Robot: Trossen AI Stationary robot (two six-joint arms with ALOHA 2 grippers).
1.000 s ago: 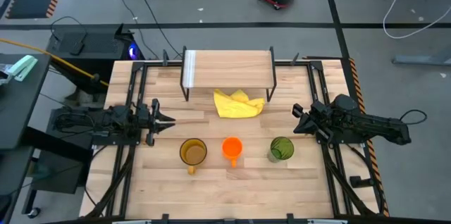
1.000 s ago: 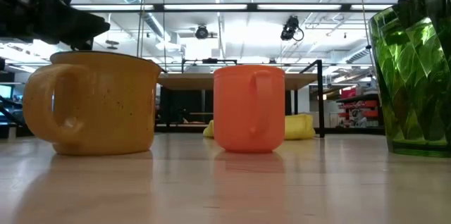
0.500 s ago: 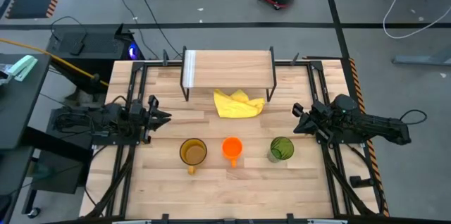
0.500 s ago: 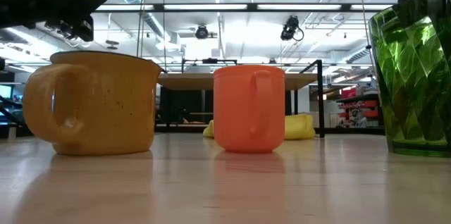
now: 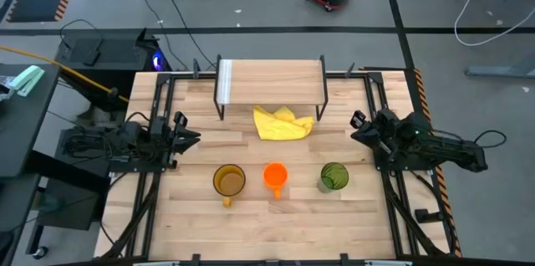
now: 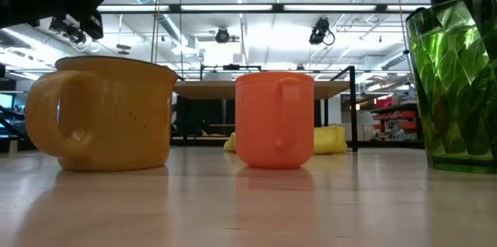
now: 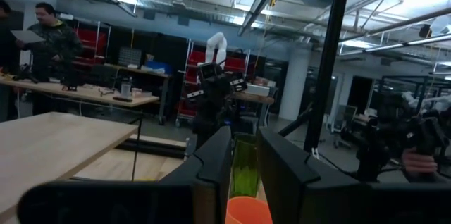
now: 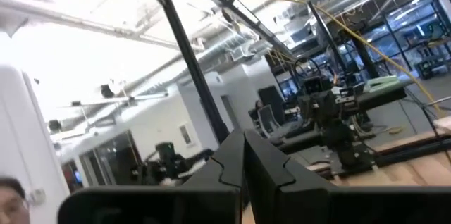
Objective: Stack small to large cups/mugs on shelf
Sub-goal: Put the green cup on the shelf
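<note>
Three cups stand in a row across the middle of the table: an amber-yellow mug with a handle, a small orange mug and a tall green tumbler. Each rests on its base. The shelf stands at the far edge on thin black legs. My left gripper hovers left of the amber mug, open by a narrow gap. My right gripper hovers right of and beyond the tumbler, shut. Neither touches anything.
A crumpled yellow cloth lies just in front of the shelf, beyond the orange mug. Black frame rails run along the table's left and right sides. A person stands in the room beyond the table.
My left gripper has drawn back a little toward the table's left edge and risen above the amber mug's rim. My right gripper has shifted slightly toward the far edge. The cups have stayed where they were.
</note>
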